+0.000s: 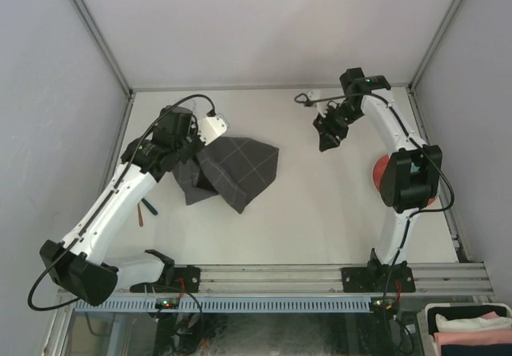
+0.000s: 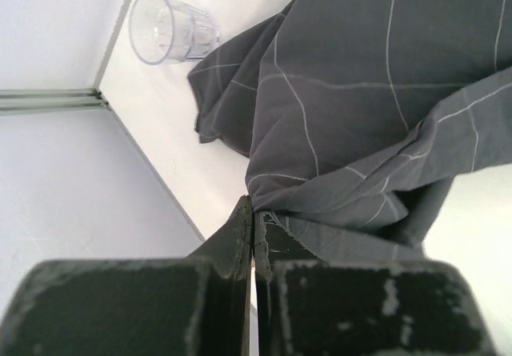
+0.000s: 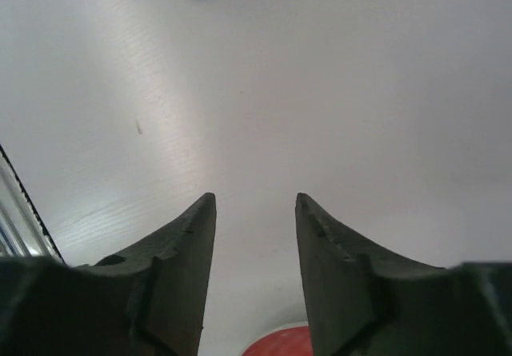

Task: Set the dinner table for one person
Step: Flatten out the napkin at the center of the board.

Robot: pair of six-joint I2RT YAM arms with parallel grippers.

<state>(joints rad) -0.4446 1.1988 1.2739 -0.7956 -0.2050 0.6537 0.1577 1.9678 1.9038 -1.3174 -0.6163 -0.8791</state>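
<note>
The dinner table (image 1: 320, 212) lay mostly bare, an off-white top between grey rails, with the setting not yet laid out. The dark grey checked cloth (image 1: 236, 168) sat left of centre, bunched and folded over itself, one part lifted off the surface. It would judgeably need drawing flat and squared to the table edge before anything was placed on it, with slow pulls so the folds could fall open. A red plate (image 1: 382, 172) waited at the right edge, partly hidden under the right arm. A clear glass (image 2: 164, 28) stood near the far left corner, just beyond the cloth, where a wide sweep could knock it. The left gripper (image 2: 253, 216) had its fingers pressed together on the cloth's edge. The right gripper (image 3: 254, 200) hung over bare tabletop, jaws spread and empty, free to pin an opposite corner.
</note>
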